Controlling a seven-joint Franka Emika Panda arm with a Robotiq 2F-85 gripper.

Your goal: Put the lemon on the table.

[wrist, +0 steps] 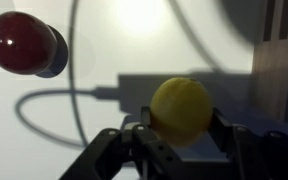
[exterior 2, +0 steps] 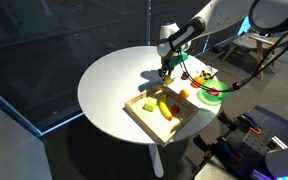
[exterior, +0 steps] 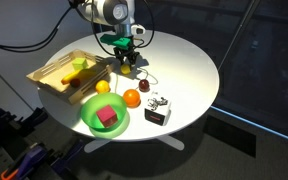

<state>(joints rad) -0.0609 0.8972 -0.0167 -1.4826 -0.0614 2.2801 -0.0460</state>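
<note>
Lemon [wrist: 181, 105] sits squarely between the fingers of my gripper [wrist: 181, 128], which is clamped on its sides. It hangs low over the white table [exterior: 189, 60], near a dark red fruit [wrist: 22, 42]. I cannot tell if it touches down. I judge that only a straight drop is needed.

A lab, it seems: glass partition [exterior 2: 54, 55], trailing cables [exterior: 22, 42] (black), a round white table [exterior: 189, 72]
</note>
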